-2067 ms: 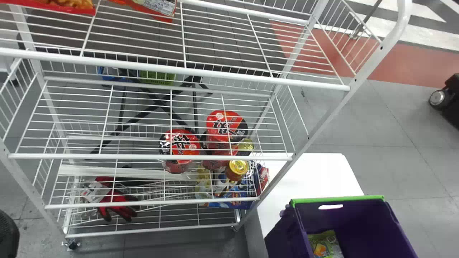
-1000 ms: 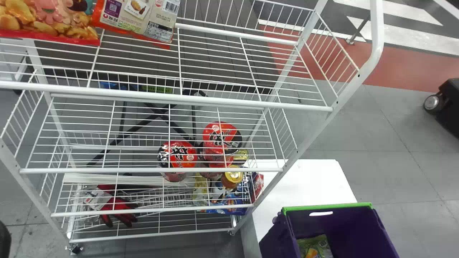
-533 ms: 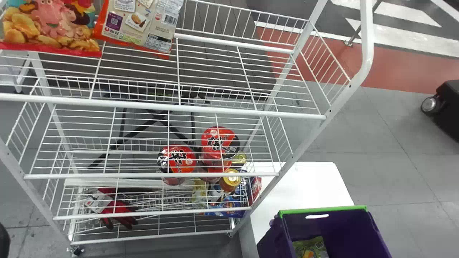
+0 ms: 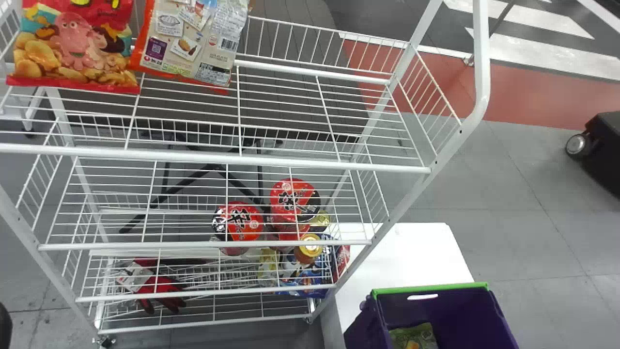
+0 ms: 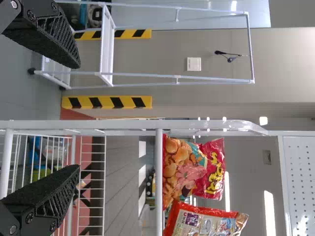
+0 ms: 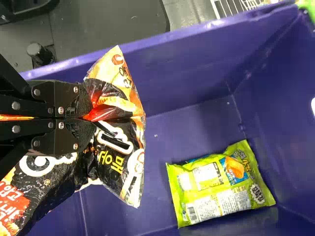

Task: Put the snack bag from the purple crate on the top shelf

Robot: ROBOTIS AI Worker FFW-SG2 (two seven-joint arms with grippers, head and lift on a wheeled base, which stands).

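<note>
The black-and-orange snack bag [image 6: 118, 157] is pinched in the right gripper [image 6: 91, 118], left in the right wrist view, over the purple crate [image 6: 192, 93]; open room lies rightward. A green bag [image 6: 216, 184] lies inside, lower right. The left gripper [image 4: 4, 325], lower left in the head view, is spread open.

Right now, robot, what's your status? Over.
Right gripper shut on black snack bag, over purple crate. Left gripper open, empty. Two bags partly fill top shelf.

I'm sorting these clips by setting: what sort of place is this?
Probably a stockroom or mock shop: snack bags on a wire rack, a purple crate, and black-and-yellow striping beyond.
</note>
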